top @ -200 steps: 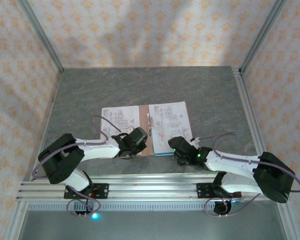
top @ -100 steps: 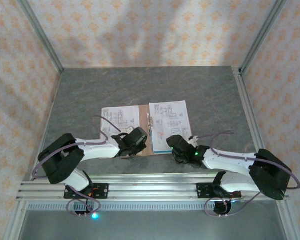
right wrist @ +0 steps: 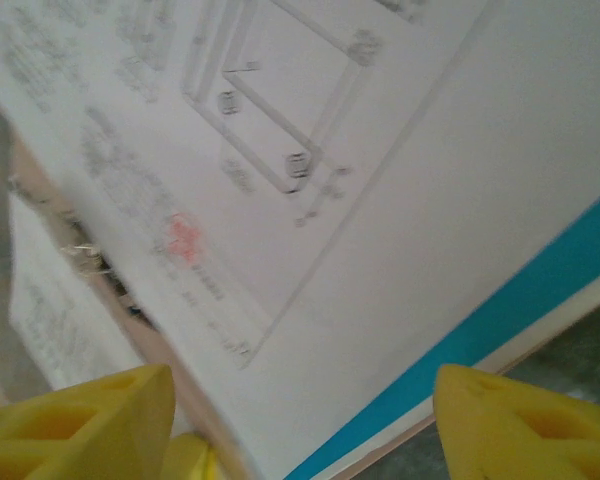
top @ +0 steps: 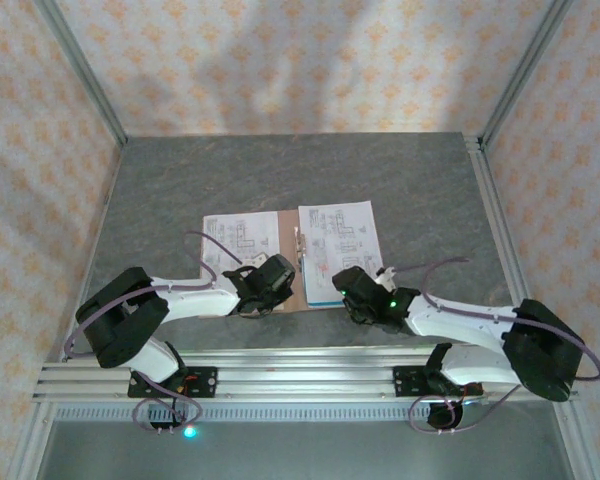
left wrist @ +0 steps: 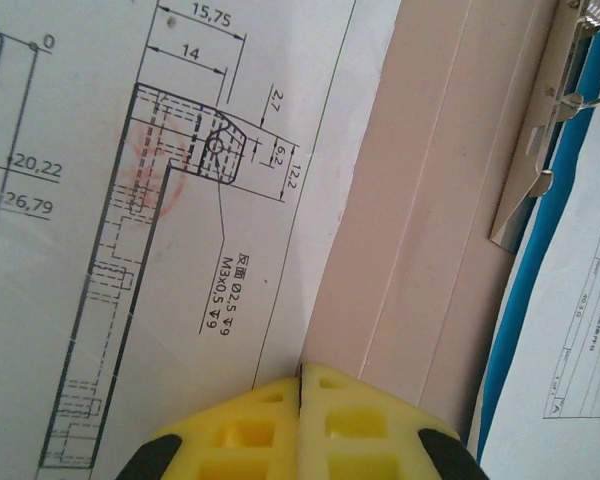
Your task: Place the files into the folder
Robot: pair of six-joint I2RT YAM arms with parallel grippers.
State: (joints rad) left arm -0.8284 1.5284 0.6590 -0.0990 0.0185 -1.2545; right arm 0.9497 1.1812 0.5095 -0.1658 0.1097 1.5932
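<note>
The pinkish-brown folder [top: 289, 240] lies open in the middle of the table. A white printed sheet [top: 238, 235] covers its left half, and more white files [top: 338, 235] lie on its right half over a teal-blue sheet [top: 325, 303]. My left gripper [top: 280, 268] is shut, tips [left wrist: 300, 372] resting at the left sheet's [left wrist: 180, 200] edge against the bare folder [left wrist: 430, 200]. Nothing shows between its fingers. My right gripper [top: 348, 283] is open over the near left corner of the right stack; in the right wrist view its yellow fingers [right wrist: 90, 420] straddle the white sheet [right wrist: 380, 200] and teal sheet [right wrist: 520, 310].
A metal clip [left wrist: 540, 150] sits along the folder's spine beside the teal sheet [left wrist: 535, 250]. The grey table [top: 280, 170] runs back to patterned walls with metal frame posts [top: 80, 70]. An aluminium rail [top: 280, 375] lies along the near edge.
My right gripper has moved only slightly along the near edge of the right stack. The left arm has stayed put.
</note>
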